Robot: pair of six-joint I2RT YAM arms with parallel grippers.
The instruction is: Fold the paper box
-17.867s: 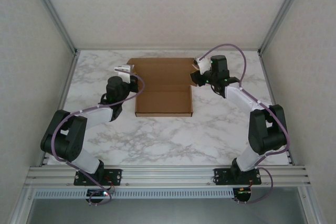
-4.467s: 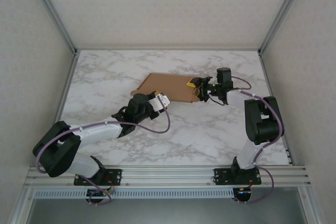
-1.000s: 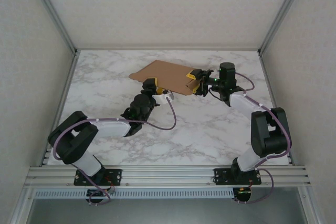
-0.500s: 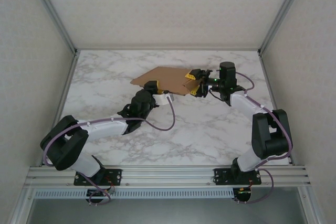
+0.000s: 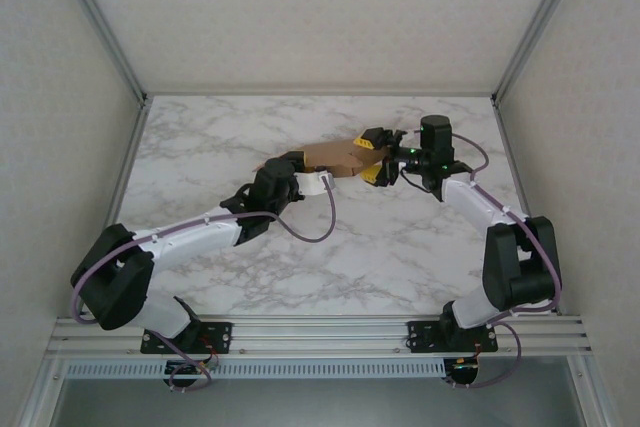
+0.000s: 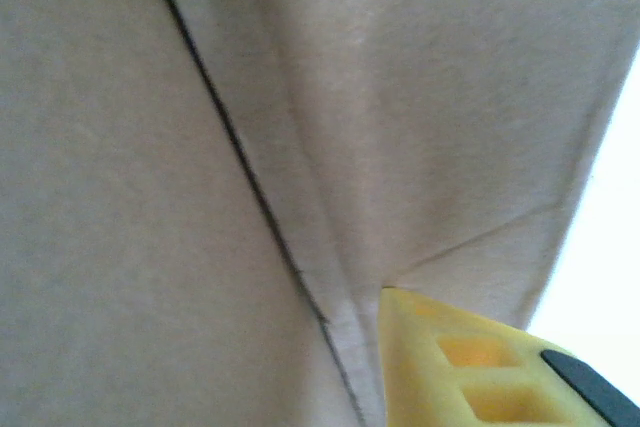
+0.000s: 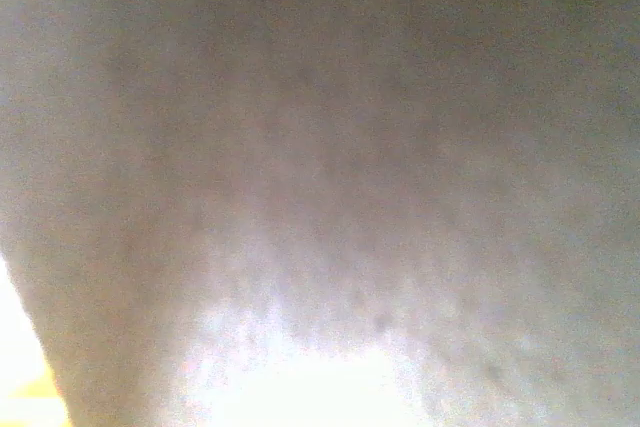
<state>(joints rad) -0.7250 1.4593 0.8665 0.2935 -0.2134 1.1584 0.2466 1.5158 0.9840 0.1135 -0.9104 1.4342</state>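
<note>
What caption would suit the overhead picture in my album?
Left gripper and right gripper at opposite ends of the paper box, marble table beneath.

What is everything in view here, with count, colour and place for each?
box: one, brown cardboard, far middle of the table, between the grippers
table: one, white-grey marble, under everything
walls: three, pale, around the table
rail: one, silver, near edge, carrying the arm bases
cables: two, purple, along the arms
left gripper: one, black, yellow fingers, box's left end
right gripper: one, black, yellow fingers spread, box's right end
</note>
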